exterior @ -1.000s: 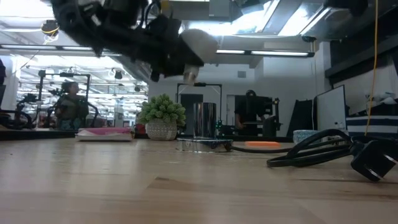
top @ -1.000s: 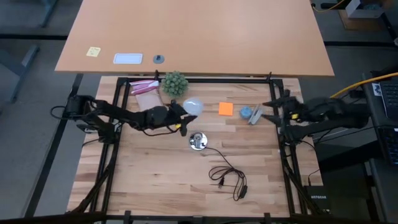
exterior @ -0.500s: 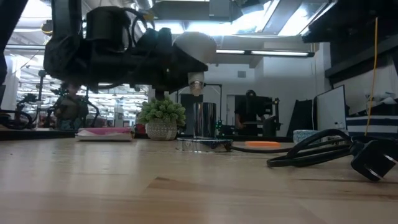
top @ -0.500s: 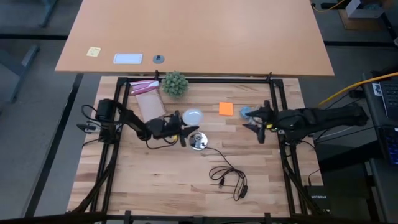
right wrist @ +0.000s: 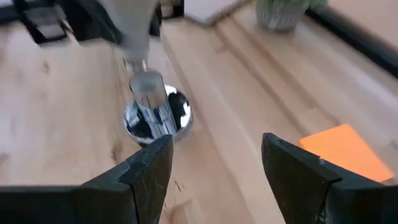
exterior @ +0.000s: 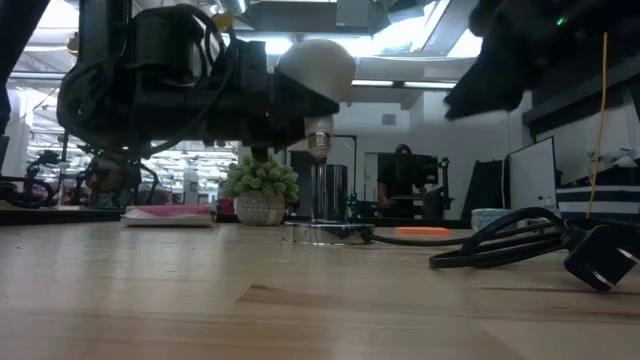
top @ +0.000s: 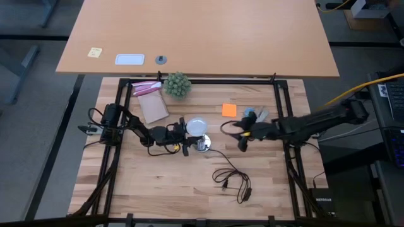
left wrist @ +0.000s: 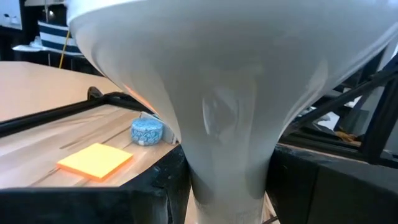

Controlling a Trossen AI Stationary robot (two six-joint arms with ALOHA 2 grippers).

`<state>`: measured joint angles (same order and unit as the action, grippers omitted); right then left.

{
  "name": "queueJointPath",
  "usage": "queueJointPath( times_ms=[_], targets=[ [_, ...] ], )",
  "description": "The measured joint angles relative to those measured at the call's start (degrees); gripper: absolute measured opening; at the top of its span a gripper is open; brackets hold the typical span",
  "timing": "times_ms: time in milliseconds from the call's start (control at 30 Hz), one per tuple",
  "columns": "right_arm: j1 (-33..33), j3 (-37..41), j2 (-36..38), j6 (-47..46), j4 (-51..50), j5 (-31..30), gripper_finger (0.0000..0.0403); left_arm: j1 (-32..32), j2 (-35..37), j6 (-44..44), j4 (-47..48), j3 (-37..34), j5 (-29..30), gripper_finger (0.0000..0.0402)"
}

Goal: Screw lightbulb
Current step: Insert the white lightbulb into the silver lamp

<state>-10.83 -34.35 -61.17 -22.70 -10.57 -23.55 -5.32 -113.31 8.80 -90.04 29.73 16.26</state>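
Glass: the lightbulb (top: 196, 125) is a frosted white globe that narrows to a silvery screw end; it looks light, rigid, smooth and breakable, so a hard squeeze or a knock against metal would be the risk.
Slip: the frosted surface probably gives little friction, so the bulb could turn or slide inside a loose grip.
Hold: the left gripper (top: 183, 131) is clamped on the bulb's narrow neck, one dark finger on each side of it in the left wrist view; judged from that, the neck just above the thread is the sensible place to hold, leaving globe and thread free.
Place: the bulb sits near the table's centre, directly above the socket (top: 202, 144), which stands on a round silver base with a thin black cord (top: 228, 174) trailing toward 5 o'clock.
Axis: in the low view the long axis runs close to vertical, globe at 12 o'clock, screw end at 6 o'clock.
Gap: the thread tip (exterior: 318, 148) looks just at the socket's mouth; whether they touch cannot be told.
Right side: the right gripper (top: 240, 133) is at 3 o'clock from the bulb, near the socket, fingers spread and empty, pointing at the socket base.
Bystanders: a green plant (top: 177, 84) at 11 o'clock and an orange note (top: 229, 110) at 2 o'clock.
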Motion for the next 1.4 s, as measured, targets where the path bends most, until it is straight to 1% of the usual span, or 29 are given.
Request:
queueJointPath(
  times_ms=[233, 333, 467, 667, 933, 1033, 1233, 1400],
  targets=[
    [0.0, 0.0, -12.8, -3.6, 7.3, 0.2, 0.0246, 0.0, 0.0, -0.7, 0.4, 0.0, 0.0, 0.0153],
    [0.0, 0.0, -16.8, -4.6, 10.4, 0.6, 0.0246, 0.1, 0.0, -0.7, 0.9, 0.5, 0.0, 0.0153],
    [0.0, 0.0, -19.8, -5.5, 13.2, 1.0, 0.0246, 0.0, 0.0, -1.4, 4.0, 2.6, 0.0, 0.0153],
    [0.0, 0.0, -20.5, -5.6, 14.1, 1.1, 0.0246, 0.0, 0.0, -1.8, 10.2, 5.2, 0.0, 0.0153],
    [0.0, 0.0, -20.5, -5.6, 13.9, 1.2, 0.0246, 0.0, 0.0, -2.9, 10.4, 5.2, 0.8, 0.0153],
    [0.0, 0.0, -20.5, -5.6, 13.9, 1.3, 0.0246, 0.0, 0.0, -3.0, 11.9, 5.1, 0.8, 0.0153],
    [0.0, 0.0, -20.5, -5.5, 13.8, 1.7, 0.0246, 0.0, 0.0, -2.7, 11.3, 3.4, 0.9, 0.0153],
    [0.0, 0.0, -20.5, -5.5, 13.7, 1.7, 0.0246, -0.1, 0.0, -2.6, 11.9, 3.3, 0.9, 0.0153]
  ],
)
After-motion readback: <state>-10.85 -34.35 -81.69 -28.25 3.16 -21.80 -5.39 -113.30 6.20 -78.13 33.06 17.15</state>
